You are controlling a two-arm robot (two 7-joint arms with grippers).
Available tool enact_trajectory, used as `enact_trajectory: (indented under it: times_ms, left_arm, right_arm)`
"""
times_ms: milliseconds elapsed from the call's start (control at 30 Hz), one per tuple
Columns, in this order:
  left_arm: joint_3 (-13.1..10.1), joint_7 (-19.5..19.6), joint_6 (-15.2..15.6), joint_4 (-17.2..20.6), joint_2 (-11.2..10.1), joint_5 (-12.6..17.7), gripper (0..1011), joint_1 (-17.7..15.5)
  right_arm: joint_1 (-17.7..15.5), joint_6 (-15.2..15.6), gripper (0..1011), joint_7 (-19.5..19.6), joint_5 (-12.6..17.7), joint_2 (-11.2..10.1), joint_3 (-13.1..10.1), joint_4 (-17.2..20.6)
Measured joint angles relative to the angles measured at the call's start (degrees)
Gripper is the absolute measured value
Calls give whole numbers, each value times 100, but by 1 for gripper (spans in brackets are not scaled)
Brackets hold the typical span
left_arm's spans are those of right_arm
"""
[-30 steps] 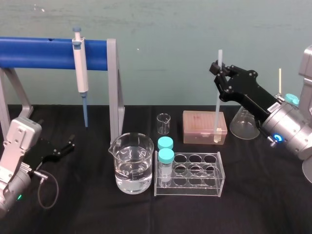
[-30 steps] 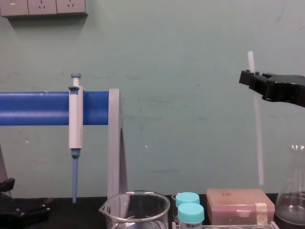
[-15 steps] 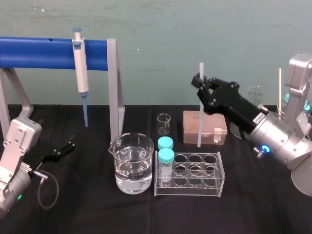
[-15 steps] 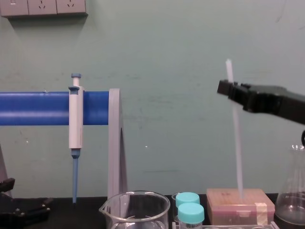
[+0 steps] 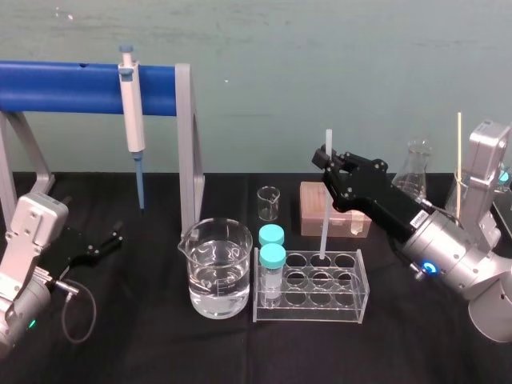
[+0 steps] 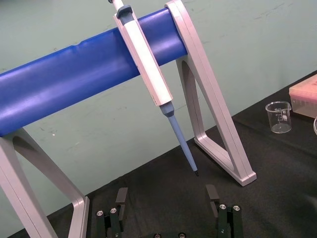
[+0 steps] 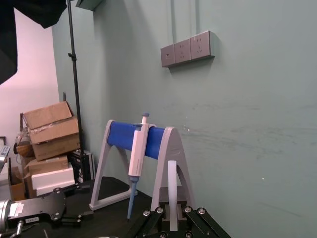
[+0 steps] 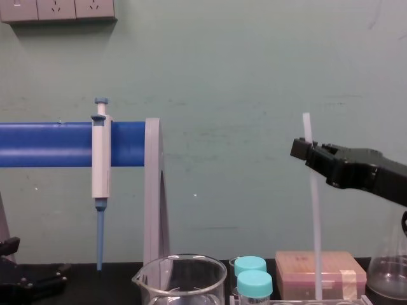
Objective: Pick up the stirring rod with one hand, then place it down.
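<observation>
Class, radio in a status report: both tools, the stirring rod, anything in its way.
Right tool shut on stirring rod, upright. Rod's lower end at back row of tube rack. Left tool open, parked far left.

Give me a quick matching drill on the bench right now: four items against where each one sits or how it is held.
Items
1. thin translucent white stirring rod
2. white-and-blue pipette
3. clear glass beaker of clear liquid
4. black left pincer

Places or states
A. hanging from the blue bar stand
B. open, low at the left of the black table
C. clamped upright in the right pincer, lower end at the clear tube rack
D. standing just left of the rack

Pairs: 1-C, 2-A, 3-D, 4-B
</observation>
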State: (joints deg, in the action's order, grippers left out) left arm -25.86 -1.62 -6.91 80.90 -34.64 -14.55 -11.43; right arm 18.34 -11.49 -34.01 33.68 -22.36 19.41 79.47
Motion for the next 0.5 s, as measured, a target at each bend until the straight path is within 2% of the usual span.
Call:
enact_trajectory:
  times_ms: [500]
  left_arm:
    - [0, 0, 0, 0, 0, 0, 1000, 0]
  right_arm:
    - [71, -450, 72, -108, -262, 129, 73, -458]
